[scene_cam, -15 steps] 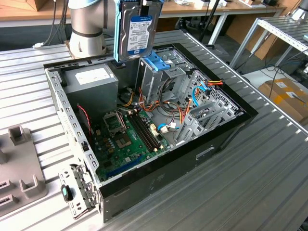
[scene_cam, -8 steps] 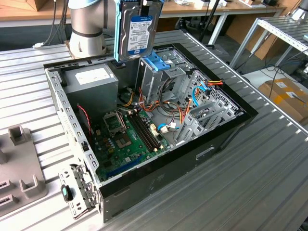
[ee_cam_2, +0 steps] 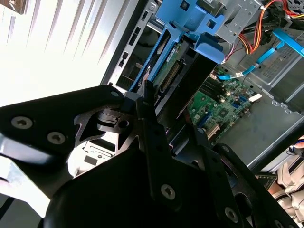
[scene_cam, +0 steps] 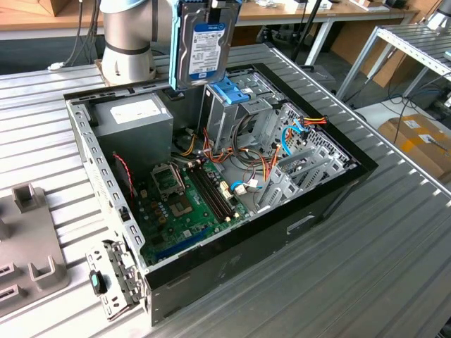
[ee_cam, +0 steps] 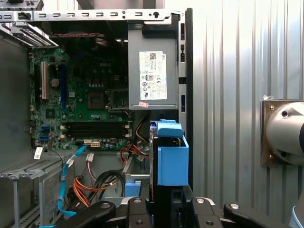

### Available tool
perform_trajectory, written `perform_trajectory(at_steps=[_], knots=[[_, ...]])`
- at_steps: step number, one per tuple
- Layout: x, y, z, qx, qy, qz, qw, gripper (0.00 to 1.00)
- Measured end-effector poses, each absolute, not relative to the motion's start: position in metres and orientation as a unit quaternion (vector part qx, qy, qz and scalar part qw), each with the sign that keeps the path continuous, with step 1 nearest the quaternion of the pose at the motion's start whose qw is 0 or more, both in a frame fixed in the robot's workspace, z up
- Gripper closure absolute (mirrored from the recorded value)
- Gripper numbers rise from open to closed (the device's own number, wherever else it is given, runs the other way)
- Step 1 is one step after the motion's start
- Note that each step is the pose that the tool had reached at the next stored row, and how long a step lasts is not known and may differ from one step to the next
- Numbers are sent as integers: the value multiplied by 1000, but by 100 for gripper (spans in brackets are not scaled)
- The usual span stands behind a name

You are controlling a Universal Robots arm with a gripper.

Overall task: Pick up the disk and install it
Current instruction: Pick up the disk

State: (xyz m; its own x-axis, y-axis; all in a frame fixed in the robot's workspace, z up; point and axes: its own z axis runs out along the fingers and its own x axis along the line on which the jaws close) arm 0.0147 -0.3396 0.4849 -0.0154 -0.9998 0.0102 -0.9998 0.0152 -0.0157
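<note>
Pincer (ee_cam: 166, 205) is clamped on the disk (scene_cam: 204, 44), which hangs upright just above the drive cage (scene_cam: 227, 113). Judged rigid, fairly heavy, shock-sensitive; hold belongs on its metal edges, clear of the label.

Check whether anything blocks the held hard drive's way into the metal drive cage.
The metal hard drive with light blue rails hangs upright above the grey metal drive cage. Only the cage's blue plastic latch lies at its lower edge; nothing else shows between them.
</note>
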Motion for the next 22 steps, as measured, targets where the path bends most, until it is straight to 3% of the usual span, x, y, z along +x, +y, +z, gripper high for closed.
perform_trajectory(at_steps=[22], knots=[[26,-339,485,-702,712,-9,2,65]])
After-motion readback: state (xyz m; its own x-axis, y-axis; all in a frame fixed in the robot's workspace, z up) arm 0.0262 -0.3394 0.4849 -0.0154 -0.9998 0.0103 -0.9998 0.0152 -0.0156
